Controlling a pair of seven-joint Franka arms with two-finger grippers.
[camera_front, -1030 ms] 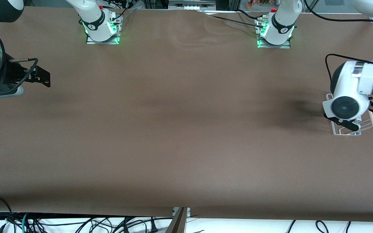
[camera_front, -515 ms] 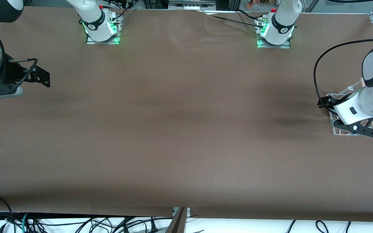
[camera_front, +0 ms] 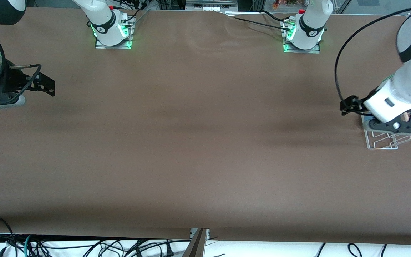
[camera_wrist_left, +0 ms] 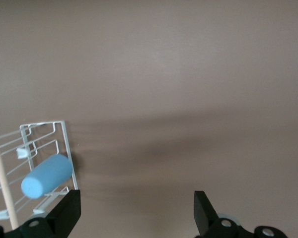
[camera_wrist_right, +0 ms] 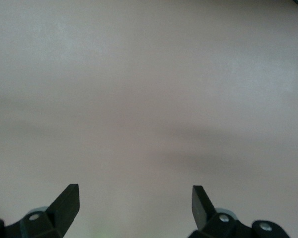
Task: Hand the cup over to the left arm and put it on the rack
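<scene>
The light-blue cup (camera_wrist_left: 47, 176) stands upside down on the white wire rack (camera_wrist_left: 44, 130), next to the pale wooden dowel (camera_wrist_left: 2, 183). The rack (camera_front: 380, 141) stands at the left arm's end of the table. In the front view the left gripper hides the cup. My left gripper (camera_front: 372, 116) hangs open and empty high above the table; in the left wrist view (camera_wrist_left: 136, 199) its black fingers stand wide apart with only table between them. My right gripper (camera_front: 44, 85) waits open and empty at the right arm's end of the table, over bare table in the right wrist view (camera_wrist_right: 135, 192).
Brown table cover (camera_front: 198, 142) spans the whole table. The two arm bases (camera_front: 112, 32) (camera_front: 303, 35) stand along the table's edge farthest from the front camera. Loose cables (camera_front: 84, 246) lie below the table's front edge.
The left arm has swung and lifted, and its gripper has drawn back off the rack, so more of the rack's wire frame shows. The right arm has not moved.
</scene>
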